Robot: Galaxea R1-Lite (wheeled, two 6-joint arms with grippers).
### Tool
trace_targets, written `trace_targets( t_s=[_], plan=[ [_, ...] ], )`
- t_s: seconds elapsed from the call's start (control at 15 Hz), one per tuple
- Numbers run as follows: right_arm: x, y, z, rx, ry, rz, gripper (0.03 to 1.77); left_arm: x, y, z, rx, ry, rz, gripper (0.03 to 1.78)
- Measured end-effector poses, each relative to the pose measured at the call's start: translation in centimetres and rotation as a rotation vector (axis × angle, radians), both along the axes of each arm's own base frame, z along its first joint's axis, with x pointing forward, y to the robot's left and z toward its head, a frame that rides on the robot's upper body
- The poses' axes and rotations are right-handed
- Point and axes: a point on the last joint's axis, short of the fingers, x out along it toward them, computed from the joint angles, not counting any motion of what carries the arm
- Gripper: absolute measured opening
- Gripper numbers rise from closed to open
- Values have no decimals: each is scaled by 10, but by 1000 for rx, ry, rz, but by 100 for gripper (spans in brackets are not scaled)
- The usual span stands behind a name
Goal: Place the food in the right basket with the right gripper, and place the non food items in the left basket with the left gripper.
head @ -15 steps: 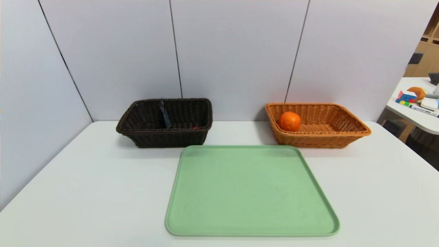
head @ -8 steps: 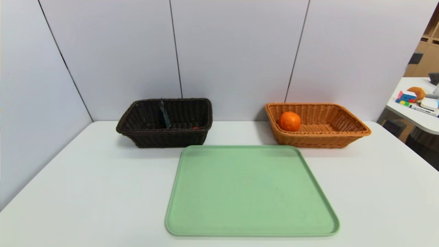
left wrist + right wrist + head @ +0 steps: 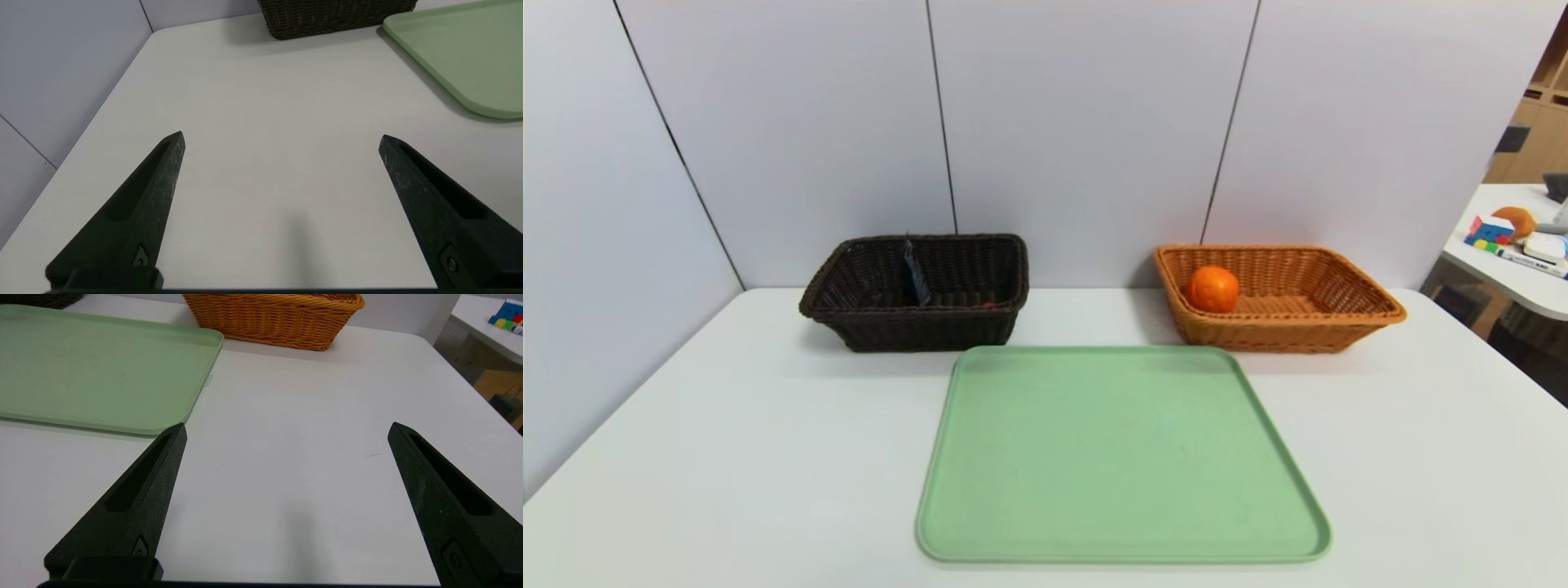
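An orange (image 3: 1212,288) lies in the tan wicker right basket (image 3: 1356,325) at the back right. The dark brown left basket (image 3: 931,331) at the back left holds a dark upright item (image 3: 915,273) and something small and red (image 3: 987,305). Neither arm shows in the head view. My left gripper (image 3: 281,138) hangs open over bare table near the front left, with the left basket (image 3: 335,16) ahead. My right gripper (image 3: 287,428) hangs open over bare table at the front right, the right basket (image 3: 273,318) ahead. Both hold nothing.
A light green tray (image 3: 1119,457) lies bare in the middle of the white table (image 3: 727,457); its corners show as the tray (image 3: 461,53) and the tray (image 3: 94,371). Grey panel walls close the back and left. A side table (image 3: 1515,261) with toys stands far right.
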Motion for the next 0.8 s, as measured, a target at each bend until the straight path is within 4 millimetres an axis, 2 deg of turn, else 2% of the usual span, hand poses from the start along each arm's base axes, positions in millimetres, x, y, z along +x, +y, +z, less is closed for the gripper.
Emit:
trace_targets(
  t_s=[0.2,0.8],
  plan=[
    [0,-1,0,78,-1,-31,170,0,0,-2,-1,18,1,169],
    [0,-1,0,90,-1,-39,170,0,0,-2,-7,19,1,169]
  ],
)
